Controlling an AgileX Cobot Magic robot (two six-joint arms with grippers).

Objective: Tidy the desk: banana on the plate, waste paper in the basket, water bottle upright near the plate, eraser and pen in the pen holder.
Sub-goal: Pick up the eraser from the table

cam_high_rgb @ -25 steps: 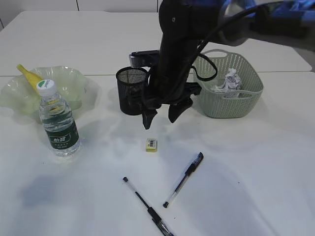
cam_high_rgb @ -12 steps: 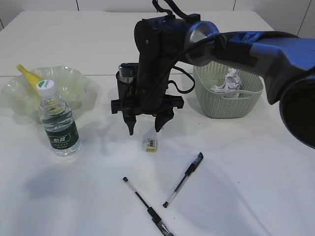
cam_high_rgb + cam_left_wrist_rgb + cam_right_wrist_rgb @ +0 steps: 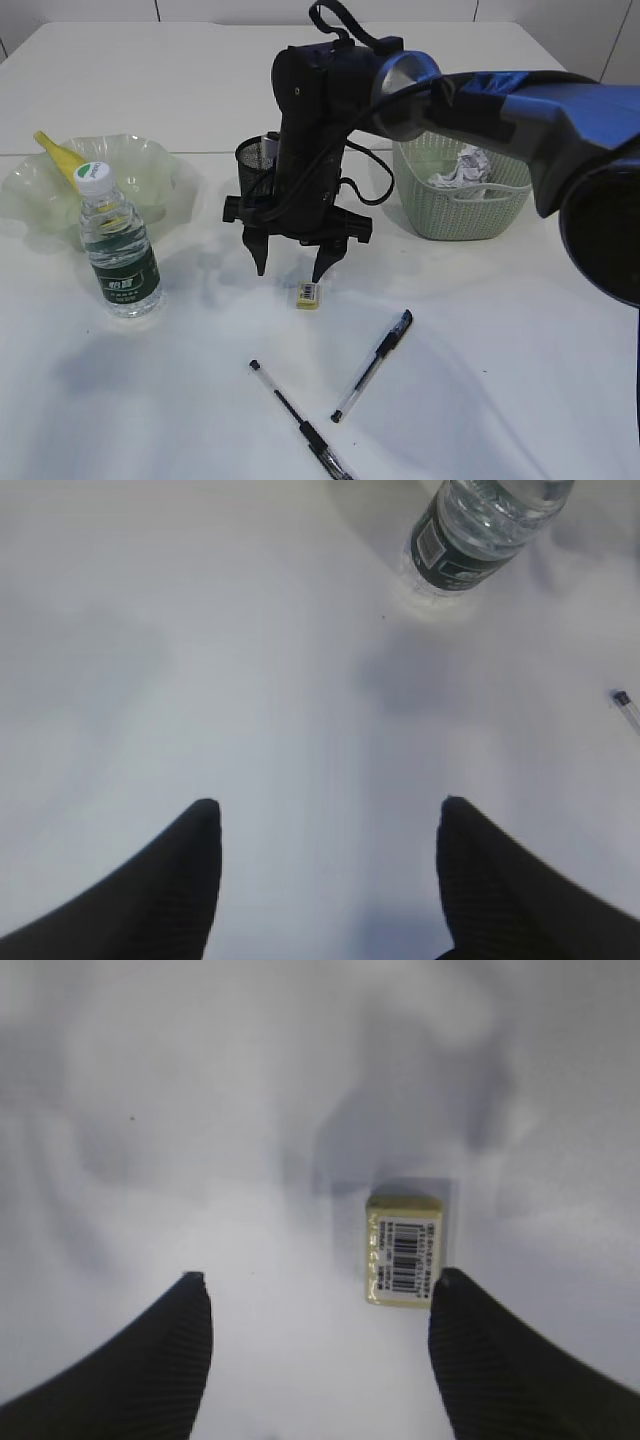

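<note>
Eraser: small yellow block, barcode label up, flat on table just under my right fingertip; in right wrist view nearer that finger than middle of gap.
Two pens, black caps, clear barrels, flat on table nearer camera: one slanted, other crossing toward bottom edge.
Water bottle upright, white cap, dark green label, just in front of plate.
Banana on that pale green wavy plate.
Crumpled paper inside green basket.
Black mesh pen holder upright, partly behind my arm.
</note>
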